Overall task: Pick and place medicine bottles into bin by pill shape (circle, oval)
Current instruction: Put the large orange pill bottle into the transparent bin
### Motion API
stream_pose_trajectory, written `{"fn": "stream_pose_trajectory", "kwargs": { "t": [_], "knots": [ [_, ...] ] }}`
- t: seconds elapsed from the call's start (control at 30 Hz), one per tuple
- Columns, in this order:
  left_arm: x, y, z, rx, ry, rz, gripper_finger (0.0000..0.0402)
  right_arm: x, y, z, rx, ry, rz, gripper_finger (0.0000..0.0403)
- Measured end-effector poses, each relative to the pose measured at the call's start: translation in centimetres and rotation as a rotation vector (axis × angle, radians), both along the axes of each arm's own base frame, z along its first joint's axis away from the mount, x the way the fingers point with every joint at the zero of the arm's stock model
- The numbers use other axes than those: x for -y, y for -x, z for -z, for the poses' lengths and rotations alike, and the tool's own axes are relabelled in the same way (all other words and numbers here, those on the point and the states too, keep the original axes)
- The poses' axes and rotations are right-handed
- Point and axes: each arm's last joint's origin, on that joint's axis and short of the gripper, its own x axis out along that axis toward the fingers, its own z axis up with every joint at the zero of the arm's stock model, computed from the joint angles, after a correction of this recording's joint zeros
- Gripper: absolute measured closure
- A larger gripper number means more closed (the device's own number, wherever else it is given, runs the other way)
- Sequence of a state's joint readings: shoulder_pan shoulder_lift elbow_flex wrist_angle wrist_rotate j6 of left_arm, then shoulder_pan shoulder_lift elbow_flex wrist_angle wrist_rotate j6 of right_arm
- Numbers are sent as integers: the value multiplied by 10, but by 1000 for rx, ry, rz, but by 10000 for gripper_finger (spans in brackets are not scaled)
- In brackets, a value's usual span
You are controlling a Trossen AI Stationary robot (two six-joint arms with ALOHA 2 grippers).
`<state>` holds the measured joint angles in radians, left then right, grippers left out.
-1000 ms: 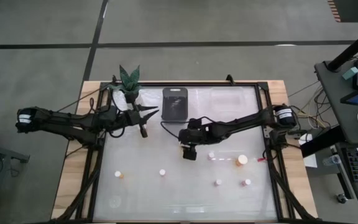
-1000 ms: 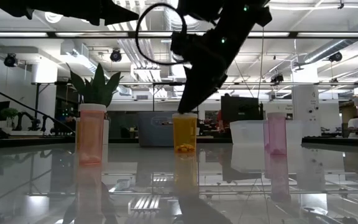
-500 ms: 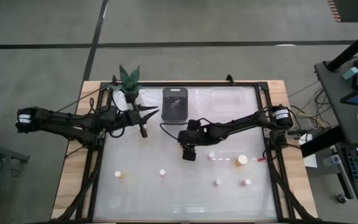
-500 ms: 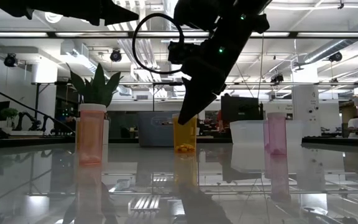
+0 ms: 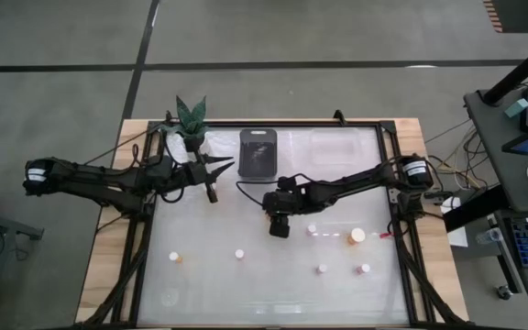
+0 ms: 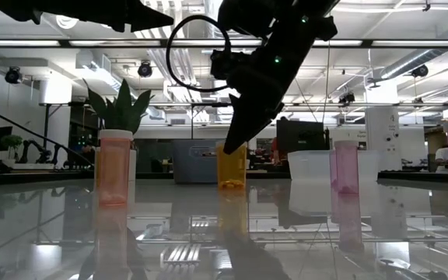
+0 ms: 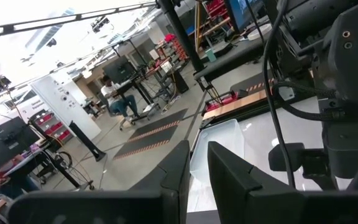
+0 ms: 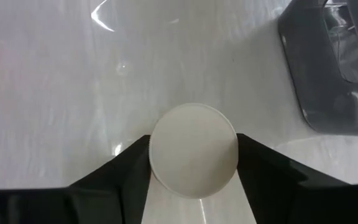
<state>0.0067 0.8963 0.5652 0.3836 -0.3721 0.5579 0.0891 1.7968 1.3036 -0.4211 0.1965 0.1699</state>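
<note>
Right gripper (image 8: 193, 167) narrowed since earlier, pinching the orange bottle (image 6: 231, 166) by its white cap (image 8: 193, 158)

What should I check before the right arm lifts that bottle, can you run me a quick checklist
1. Right gripper straddles the white cap: ok.
2. Fingers firmly closed on the cap: cannot tell.
3. Orange bottle upright on the table: ok.
4. Left gripper parked by the plant pot, away from the lift: ok.
5. Dark bin unobstructed: ok.
6. Pill shape readable: cannot tell.
</note>
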Motion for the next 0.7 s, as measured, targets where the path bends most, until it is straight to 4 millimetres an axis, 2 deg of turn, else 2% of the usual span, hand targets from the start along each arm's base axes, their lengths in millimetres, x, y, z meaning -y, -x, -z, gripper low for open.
{"fn": "stream_pose_trajectory", "kwargs": {
  "t": [0.17, 0.3, 0.47, 0.7],
  "knots": [
    [0, 0, 0, 0, 0, 0, 359, 0, 8, -24, 45, -25, -6, 195],
    [0, 0, 0, 1, 0, 0, 359, 9, 22, -49, 61, -30, 23, 202],
    [0, 0, 0, 2, 0, 0, 359, 34, 41, -81, 110, -32, 103, 202],
    [0, 0, 0, 4, 0, 1, 359, 76, 67, -112, 164, -19, 227, 202]
  ]
}}
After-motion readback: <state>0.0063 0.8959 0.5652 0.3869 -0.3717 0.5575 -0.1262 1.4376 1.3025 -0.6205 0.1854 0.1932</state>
